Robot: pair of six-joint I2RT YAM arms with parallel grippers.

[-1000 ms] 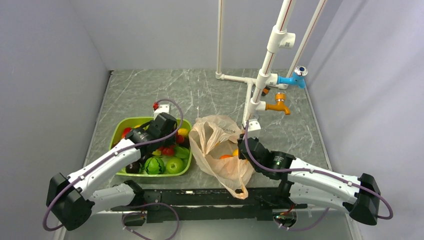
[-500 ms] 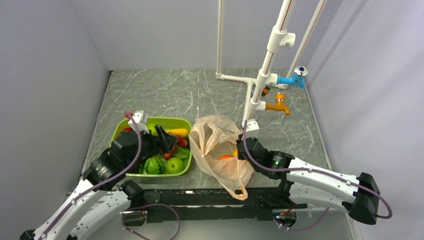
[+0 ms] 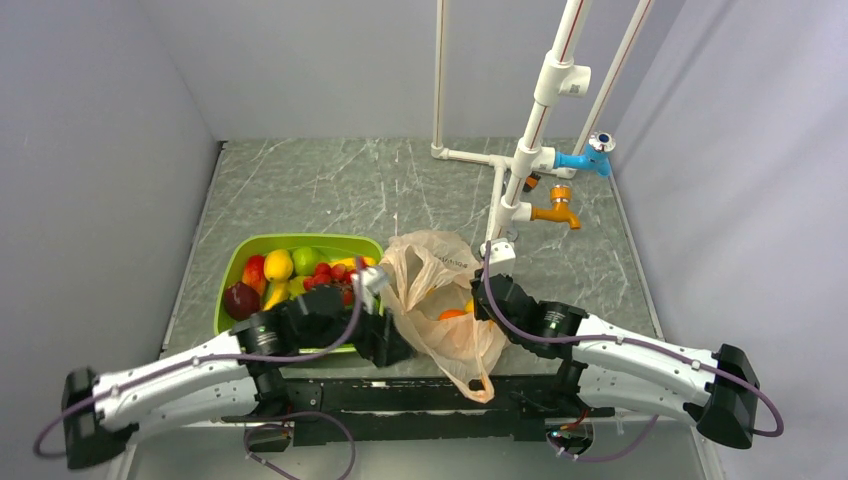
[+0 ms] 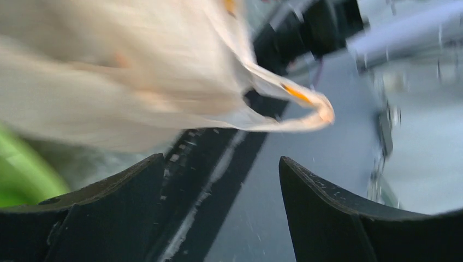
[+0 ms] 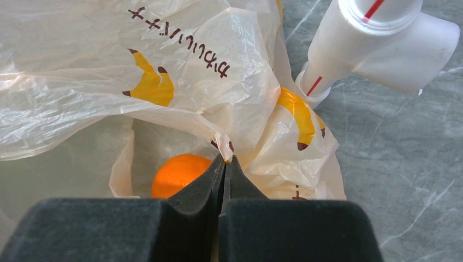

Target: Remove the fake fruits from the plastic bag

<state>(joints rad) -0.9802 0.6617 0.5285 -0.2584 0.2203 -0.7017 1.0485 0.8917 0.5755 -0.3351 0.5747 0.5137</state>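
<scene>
At the mouth, my right pincer [image 5: 225, 162] is pinching the plastic bag [image 5: 82, 109] open — baring the orange [image 5: 177, 176] — while my left pincer [image 4: 221, 159] is hovering, jaws apart.

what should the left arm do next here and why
Probably ease the open left gripper into the plastic bag mouth toward the orange: the right gripper is pinched shut on the bag's edge, holding it open, and the orange lies exposed inside while the left gripper sits empty beside the bag.

The plastic bag [image 5: 229, 93] is peach with yellow banana prints, the fruit [image 5: 177, 174] orange, the tub [image 3: 300, 239] lime-green.
</scene>
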